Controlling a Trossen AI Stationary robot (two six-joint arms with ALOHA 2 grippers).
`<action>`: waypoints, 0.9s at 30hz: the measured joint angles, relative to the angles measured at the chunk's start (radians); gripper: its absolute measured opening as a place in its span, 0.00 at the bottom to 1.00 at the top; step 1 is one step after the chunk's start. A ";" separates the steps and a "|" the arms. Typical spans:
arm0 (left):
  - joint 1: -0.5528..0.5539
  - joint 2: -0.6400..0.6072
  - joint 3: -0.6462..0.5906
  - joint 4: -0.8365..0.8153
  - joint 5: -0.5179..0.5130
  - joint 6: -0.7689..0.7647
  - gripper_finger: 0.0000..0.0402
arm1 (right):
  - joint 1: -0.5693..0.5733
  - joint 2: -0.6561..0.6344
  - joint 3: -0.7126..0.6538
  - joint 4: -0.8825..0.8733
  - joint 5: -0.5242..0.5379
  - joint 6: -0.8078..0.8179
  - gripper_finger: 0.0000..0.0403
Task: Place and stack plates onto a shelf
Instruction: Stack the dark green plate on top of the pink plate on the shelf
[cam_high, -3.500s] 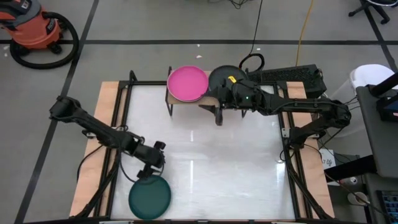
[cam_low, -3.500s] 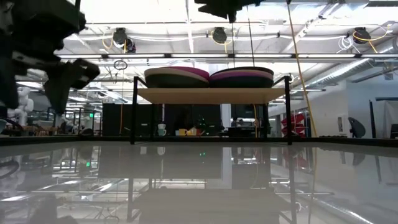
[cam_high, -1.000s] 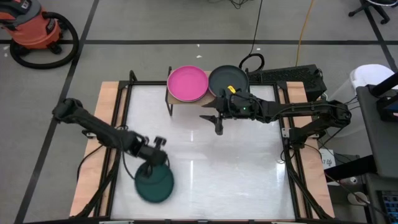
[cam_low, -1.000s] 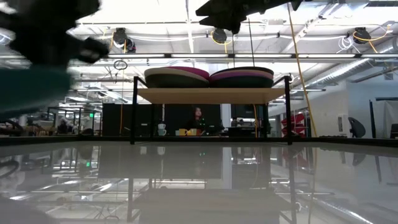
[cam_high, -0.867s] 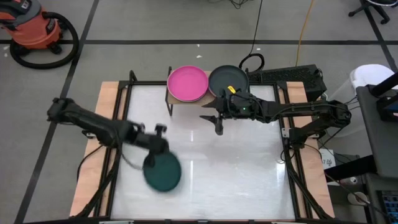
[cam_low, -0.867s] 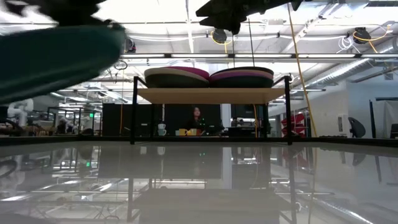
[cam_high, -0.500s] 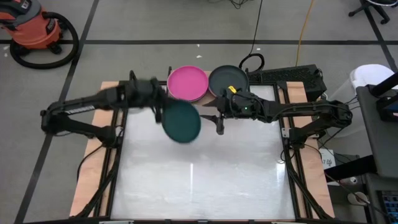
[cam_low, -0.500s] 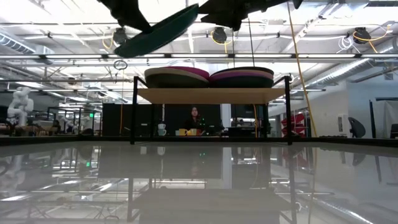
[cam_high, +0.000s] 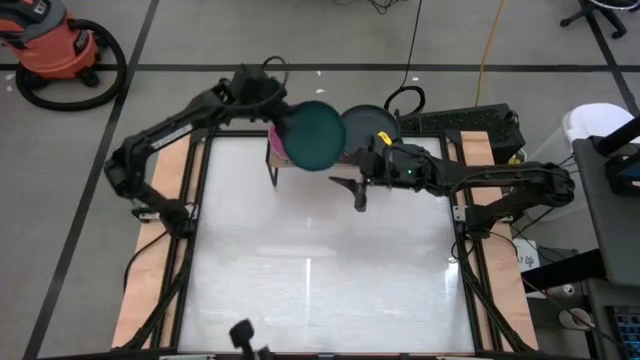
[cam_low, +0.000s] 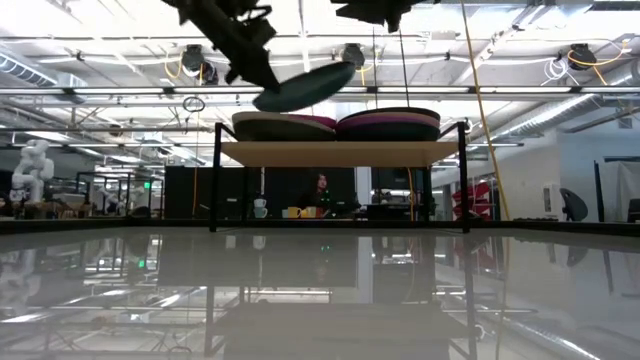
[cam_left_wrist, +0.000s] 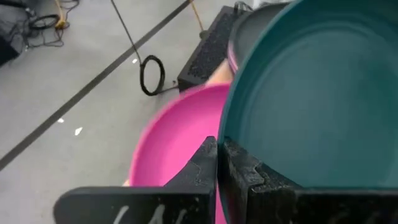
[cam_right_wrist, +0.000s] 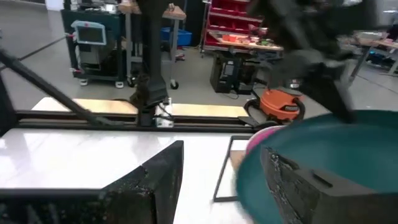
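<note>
My left gripper (cam_high: 277, 112) is shut on a dark teal plate (cam_high: 317, 135) and holds it tilted just above the left stack (cam_low: 285, 123) on the shelf (cam_low: 340, 152). A magenta plate (cam_left_wrist: 180, 137) tops that stack. A dark grey plate (cam_high: 372, 125) tops the right stack (cam_low: 388, 122). My right gripper (cam_high: 355, 193) hangs open over the table, just in front of the shelf's right half, with nothing between its fingers. The teal plate covers most of the left stack in the high view. My left gripper pinches the teal plate's rim (cam_left_wrist: 225, 138) between its two fingers, one on the upper face and one on the underside. The fingers (cam_left_wrist: 245, 175) come from the table's left, slanting down. The plate is clear of the stack, its free edge (cam_low: 345, 70) higher than the held edge.
The white table top (cam_high: 310, 270) lies bare in front of the shelf, with wooden strips (cam_high: 150, 250) along both sides. A small dark object (cam_high: 242, 335) sits at the near edge. An orange vacuum (cam_high: 55, 45) and cables lie on the floor beyond.
My left gripper has carried the teal plate from low over the table's near left, up and toward the far edge, to above the shelf's left stack. It has stayed shut on the rim, and the plate now sits less steeply tilted than half a second ago.
</note>
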 joint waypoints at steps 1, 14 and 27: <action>0.012 0.023 0.016 0.005 0.010 -0.004 0.02 | 0.005 -0.008 0.000 -0.012 -0.001 0.000 0.48; 0.182 0.152 0.128 -0.183 0.021 0.018 0.05 | 0.033 -0.049 0.000 -0.052 0.000 -0.095 0.48; 0.150 0.152 0.128 -0.219 0.220 0.050 0.27 | 0.034 -0.049 0.000 -0.059 0.078 -0.099 0.48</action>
